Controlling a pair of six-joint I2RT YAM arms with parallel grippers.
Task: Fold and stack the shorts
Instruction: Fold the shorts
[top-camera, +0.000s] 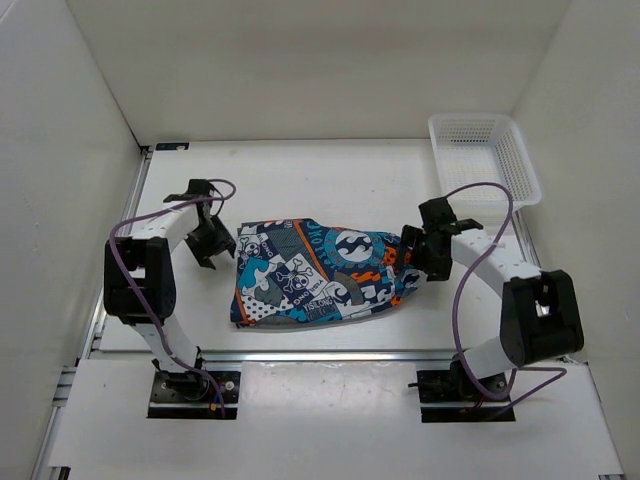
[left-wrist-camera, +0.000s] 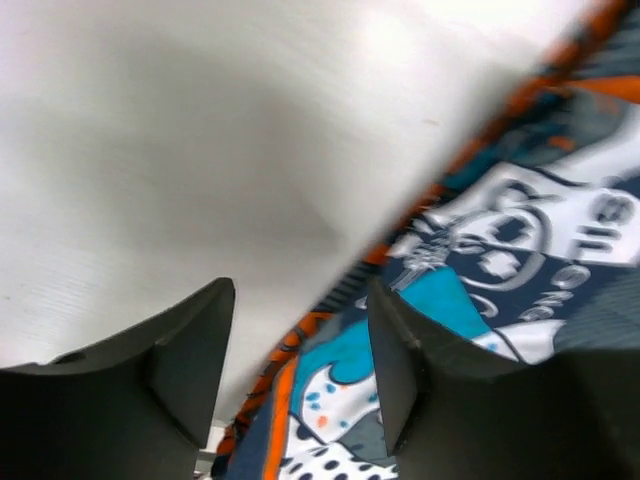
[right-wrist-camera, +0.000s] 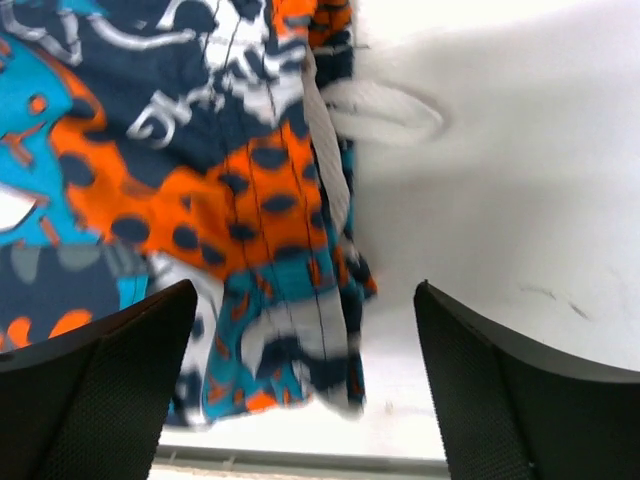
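The left gripper (top-camera: 212, 240) hung with its fingers spread and nothing between them, and the left wrist view showed the gripper (left-wrist-camera: 300, 330) straddling a hem of the shorts (left-wrist-camera: 500, 250), one finger over bare table and the other over the printed cloth. Whether either finger touched the fabric could not be told. The right gripper (top-camera: 418, 255) was likewise wide apart and held nothing. Seen from its own wrist camera, the right gripper (right-wrist-camera: 305, 300) sat over the opposite end of the shorts (right-wrist-camera: 200, 180), where a white drawstring (right-wrist-camera: 385, 110) looped out onto the table, so this was probably the waistband end. From above, the shorts (top-camera: 315, 272) lay flat near the middle of the white table (top-camera: 330, 180), between the two arms, wider toward the left arm and narrower toward the right. That outline suggested one leg already laid over the other, though the layers could not be counted. If so, the first fold was done and a crosswise fold, waistband toward hems or the reverse, was left. Only one pair showed in any view, so stacking had not begun. The white mesh basket (top-camera: 528, 170) stood at the far right corner, well apart from the cloth. With both grippers poised at opposite ends, the next fold looked about to start.
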